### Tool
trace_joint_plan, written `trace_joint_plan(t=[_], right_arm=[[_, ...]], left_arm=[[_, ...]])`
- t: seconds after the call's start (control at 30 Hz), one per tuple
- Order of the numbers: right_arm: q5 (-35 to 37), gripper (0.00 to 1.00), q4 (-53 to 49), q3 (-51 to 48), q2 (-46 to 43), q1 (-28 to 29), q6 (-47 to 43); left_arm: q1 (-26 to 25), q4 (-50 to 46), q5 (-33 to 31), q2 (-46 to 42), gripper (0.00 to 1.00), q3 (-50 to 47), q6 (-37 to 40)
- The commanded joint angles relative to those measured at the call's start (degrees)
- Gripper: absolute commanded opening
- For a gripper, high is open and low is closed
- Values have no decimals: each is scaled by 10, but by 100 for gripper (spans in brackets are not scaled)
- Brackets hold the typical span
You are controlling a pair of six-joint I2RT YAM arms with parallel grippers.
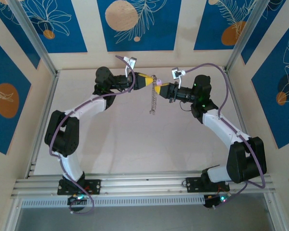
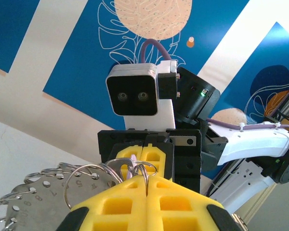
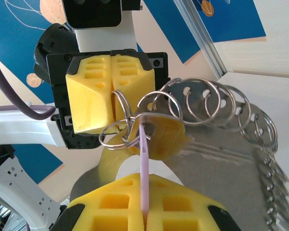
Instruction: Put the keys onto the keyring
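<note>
The key (image 3: 143,159) is seen edge-on from the right wrist as a thin lilac strip. It stands up out of the right tool (image 3: 143,192), whose yellow pads are pressed together on its blade. Its upper end reaches the small split rings just in front of the left tool (image 3: 111,82), but whether the head has entered a ring I cannot tell.

The key looks very light and stiff, and likely to twist in the pads. The blade is the sound place to hold it, leaving the flat head free.

The keyring (image 3: 231,139) is a run of wire rings along the edge of a thin, holed metal plate. The wire looks springy and slick, and the rest will probably swing. The left tool (image 2: 147,185) is shut on a ring at one end, close to where the key must go.

From above, both tools meet nose to nose, the left tool (image 1: 149,81) and the right tool (image 1: 160,88). The keyring (image 1: 154,101) dangles below them, clear of the counter (image 1: 135,139). This is towards the far edge, about midway between the side edges.

The counter is pale, matt and bare here. Metal posts stand at the far corners, and the walls carry blue panels with leaf outlines and orange discs.
</note>
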Motion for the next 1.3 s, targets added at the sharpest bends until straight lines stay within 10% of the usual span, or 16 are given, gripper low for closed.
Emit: trace_joint_plan(t=[0.0,1.03,1.27], right_arm=[[-13,0,-6,1,-7,3,-4],[-12,0,-97,-7,-14,51,-54],[8,33,-150,-23,-53,38,-76]], left_arm=[[-3,38,4,0,0,25,-5],[-3,40,-8,-12,0,22,1],[-3,39,-8,-19,0,15,2]])
